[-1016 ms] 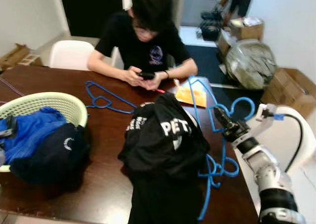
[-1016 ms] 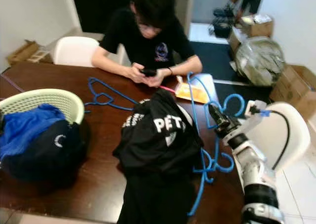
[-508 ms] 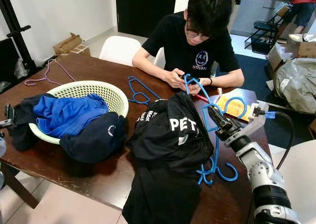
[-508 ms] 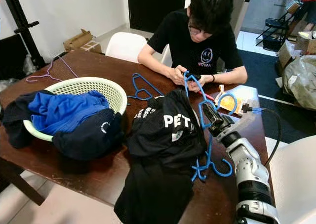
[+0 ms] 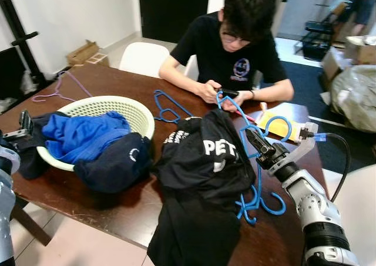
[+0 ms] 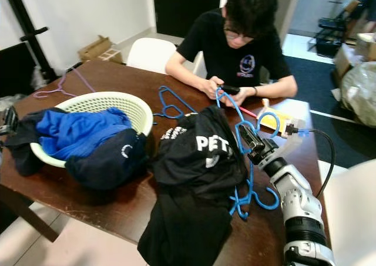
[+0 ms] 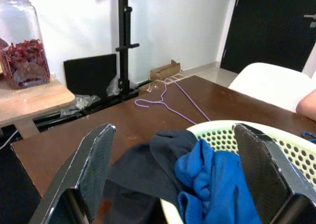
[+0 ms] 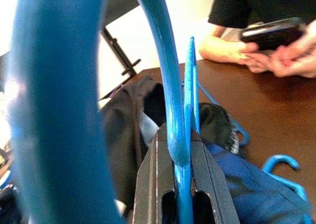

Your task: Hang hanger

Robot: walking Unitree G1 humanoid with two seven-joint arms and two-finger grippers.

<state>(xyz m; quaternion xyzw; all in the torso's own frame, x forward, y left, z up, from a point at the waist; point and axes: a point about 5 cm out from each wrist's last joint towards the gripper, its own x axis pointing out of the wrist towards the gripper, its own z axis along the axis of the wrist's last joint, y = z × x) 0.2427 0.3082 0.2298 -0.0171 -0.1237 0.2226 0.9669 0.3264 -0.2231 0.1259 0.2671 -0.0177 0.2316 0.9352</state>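
- Hangers [image 5: 257, 160] of blue plastic, several bunched together, stand tilted beside the black garment [image 5: 202, 178], their hooks curling down onto the dark wooden table [image 5: 117, 210] just beside the garment's edge.
- Right gripper [image 5: 254, 141] has its two black fingers pressed together on a thin blue bar of the bunch; the right wrist view shows the bar pinched in the narrow slot between them, with a thick curved hook [image 8: 54, 110] close to the lens.
- Black garment, soft and crumpled with white lettering, is heaped on the table and spills over the near edge.
- Another blue hanger [image 5: 167, 107] lies flat on the table between the garment and the person [image 5: 235, 49].
- Laundry basket [image 5: 100, 108], pale green, round, with a perforated plastic wall, sits on the table well apart from the hanger bunch, on the far side of the garment; it holds a bright blue cloth [image 5: 79, 134] and dark navy clothing [image 5: 111, 166] that droops over its rim.
- Left gripper [image 7: 173, 179] hovers near the basket's rim with its fingers spread wide, nothing between them.
- Thin purple wire hanger [image 7: 165, 103] lies on the table beyond the basket.
- Person in a black T-shirt sits at the far side, holding a dark phone [image 6: 229, 90] in both hands.
- Yellow packet [image 5: 276, 124] lies on the table just beyond the right gripper.
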